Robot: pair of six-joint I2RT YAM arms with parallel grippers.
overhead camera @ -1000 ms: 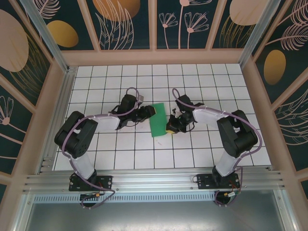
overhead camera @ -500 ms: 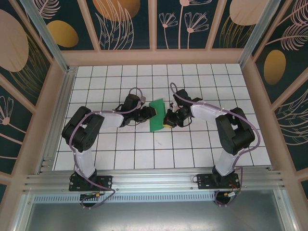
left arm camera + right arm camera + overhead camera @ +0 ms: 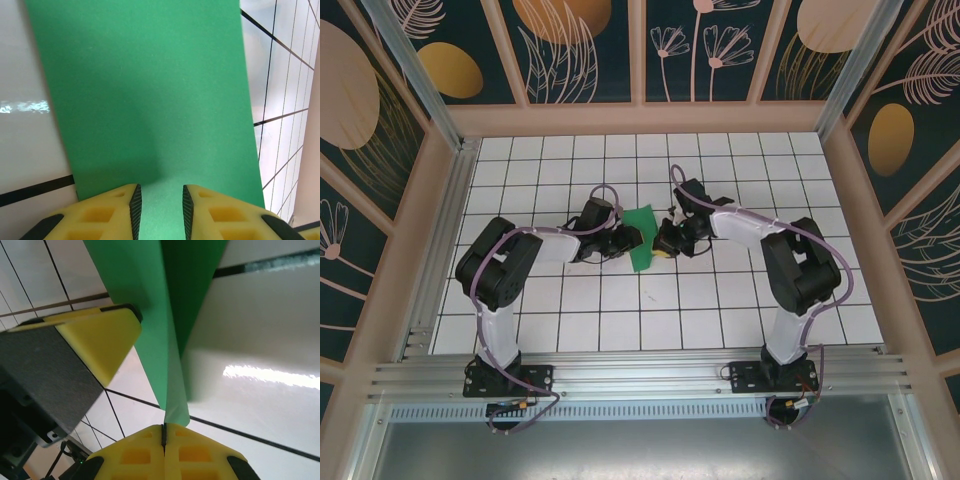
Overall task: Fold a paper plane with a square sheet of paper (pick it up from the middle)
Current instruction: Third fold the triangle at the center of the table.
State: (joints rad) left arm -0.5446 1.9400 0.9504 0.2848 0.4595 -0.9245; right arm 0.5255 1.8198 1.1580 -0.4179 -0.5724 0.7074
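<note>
tiled table (image 3: 570, 310), both arms (image 3: 500, 262) (image 3: 800, 262) elbows-out, right fingers (image 3: 200, 450) tight on green paper (image 3: 641, 242)

Cannot see the far end of the square sheet of paper (image 3: 150, 90), cropped in both wrist views. Too small from above to judge left claw (image 3: 632, 235) contact.
</note>
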